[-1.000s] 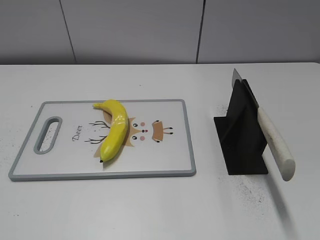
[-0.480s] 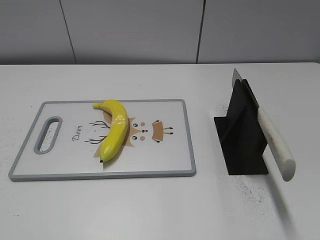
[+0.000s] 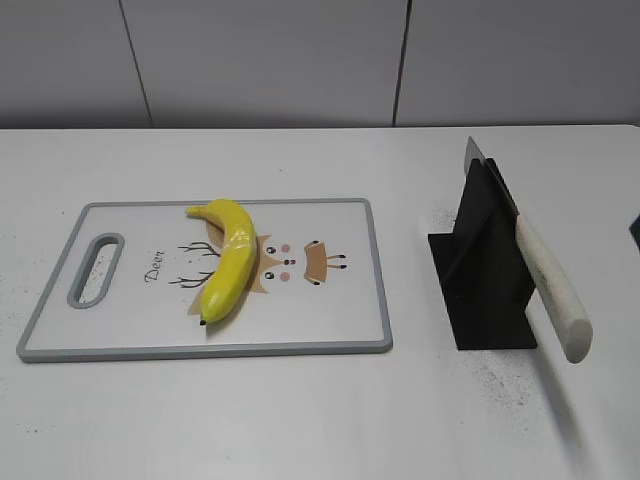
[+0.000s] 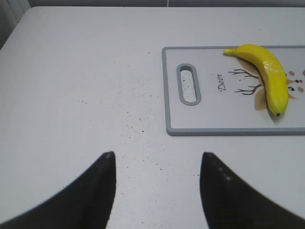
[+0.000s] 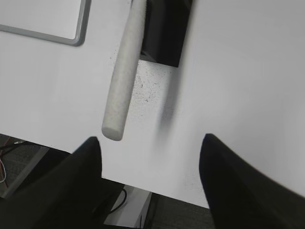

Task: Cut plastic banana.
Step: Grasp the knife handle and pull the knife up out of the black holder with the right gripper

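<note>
The plastic banana lies whole on a white cutting board with a grey rim and a deer drawing. It also shows in the left wrist view. A knife with a white handle rests slanted in a black stand. My left gripper is open and empty over bare table, left of the board. My right gripper is open and empty near the table's front edge, just in front of the knife handle. A dark bit of the right arm shows at the exterior view's right edge.
The white table has dark specks around the stand and left of the board. The board's corner shows in the right wrist view. The table's front edge and the floor with cables lie below the right gripper.
A dark bit of the right arm has come into the exterior view at the right edge. The banana, board and knife have not moved.
</note>
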Available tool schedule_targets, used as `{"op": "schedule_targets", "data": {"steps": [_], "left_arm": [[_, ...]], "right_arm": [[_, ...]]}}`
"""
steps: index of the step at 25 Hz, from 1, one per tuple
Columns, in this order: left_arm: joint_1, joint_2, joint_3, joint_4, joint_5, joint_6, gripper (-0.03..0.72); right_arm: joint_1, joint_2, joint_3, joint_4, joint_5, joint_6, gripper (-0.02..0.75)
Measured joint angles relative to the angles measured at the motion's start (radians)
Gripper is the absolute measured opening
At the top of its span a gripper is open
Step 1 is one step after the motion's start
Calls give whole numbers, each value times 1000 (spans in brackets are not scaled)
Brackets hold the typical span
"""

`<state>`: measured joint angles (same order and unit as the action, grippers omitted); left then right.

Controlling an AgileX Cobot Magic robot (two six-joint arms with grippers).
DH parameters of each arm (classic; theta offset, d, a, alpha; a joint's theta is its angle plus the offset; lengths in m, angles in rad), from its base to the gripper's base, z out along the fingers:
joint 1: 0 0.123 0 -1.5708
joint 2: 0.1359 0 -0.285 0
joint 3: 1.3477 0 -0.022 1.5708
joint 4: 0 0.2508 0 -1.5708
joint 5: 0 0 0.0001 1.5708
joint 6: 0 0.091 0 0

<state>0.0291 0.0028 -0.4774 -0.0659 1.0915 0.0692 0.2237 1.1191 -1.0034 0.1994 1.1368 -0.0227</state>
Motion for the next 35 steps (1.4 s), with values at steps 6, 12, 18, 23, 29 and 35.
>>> {"op": "schedule_targets", "data": {"steps": [6, 12, 18, 23, 29, 35], "left_arm": [[0, 0, 0, 0, 0, 0, 540], [0, 0, 0, 0, 0, 0, 540], [0, 0, 0, 0, 0, 0, 540], [0, 0, 0, 0, 0, 0, 540], [0, 0, 0, 0, 0, 0, 540], [0, 0, 0, 0, 0, 0, 536]], "right_arm": [[94, 157, -73, 2, -22, 0, 487], [113, 305, -76, -4, -88, 41, 484], [113, 427, -76, -11, -138, 85, 454], [113, 511, -76, -15, -109, 131, 435], [113, 558, -76, -15, -97, 147, 376], [116, 559, -77, 6, -97, 180, 165]]}}
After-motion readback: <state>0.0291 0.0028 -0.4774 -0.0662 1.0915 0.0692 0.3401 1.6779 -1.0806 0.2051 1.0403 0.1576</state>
